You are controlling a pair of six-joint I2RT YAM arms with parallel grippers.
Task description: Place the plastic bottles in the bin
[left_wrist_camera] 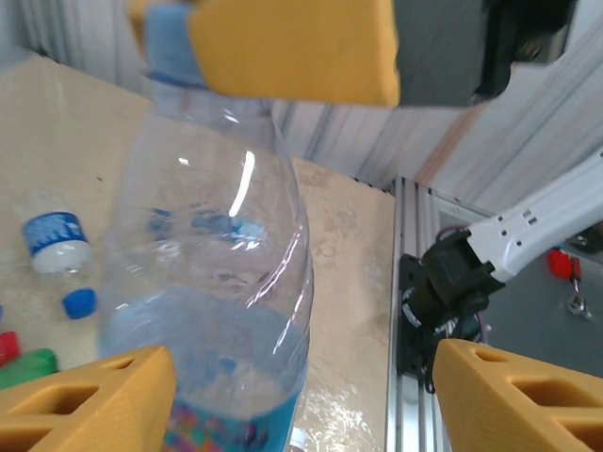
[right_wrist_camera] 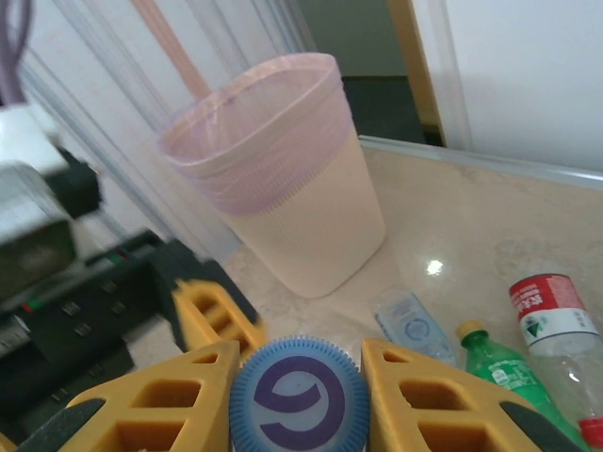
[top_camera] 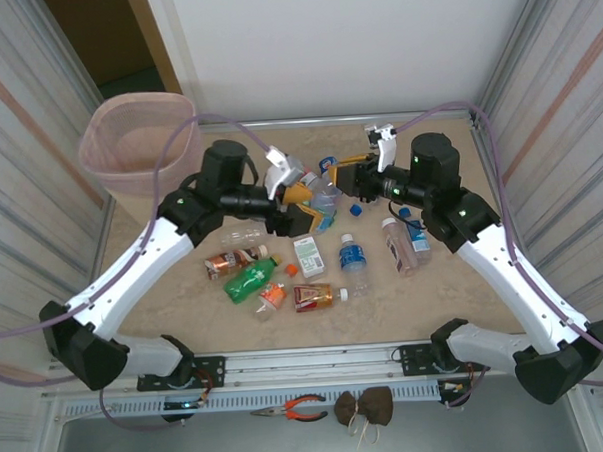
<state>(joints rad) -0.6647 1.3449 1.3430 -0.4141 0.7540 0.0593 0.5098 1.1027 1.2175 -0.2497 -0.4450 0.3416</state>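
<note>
A clear plastic bottle [top_camera: 325,197] with a blue label hangs above the table's middle, between both arms. My right gripper [top_camera: 341,177] [right_wrist_camera: 300,395] is shut on its blue cap [right_wrist_camera: 300,405]. My left gripper [top_camera: 309,208] [left_wrist_camera: 301,395] stands open around the bottle's body [left_wrist_camera: 217,282]. Its left finger [left_wrist_camera: 85,395] is against the bottle and its right finger [left_wrist_camera: 528,395] is well apart from it. The beige bin [top_camera: 138,143] [right_wrist_camera: 283,188], lined with a pink bag, stands at the back left. Several more bottles lie below the grippers: green [top_camera: 252,280], amber [top_camera: 233,261], blue-labelled [top_camera: 353,264].
A white and green carton [top_camera: 309,256] lies among the bottles, and a brown-labelled bottle [top_camera: 398,247] lies under the right arm. Pliers [top_camera: 294,408] rest on the front ledge. Corrugated walls close in both sides. In the right wrist view a green bottle [right_wrist_camera: 513,377] and a red-labelled one [right_wrist_camera: 556,320] lie near the bin.
</note>
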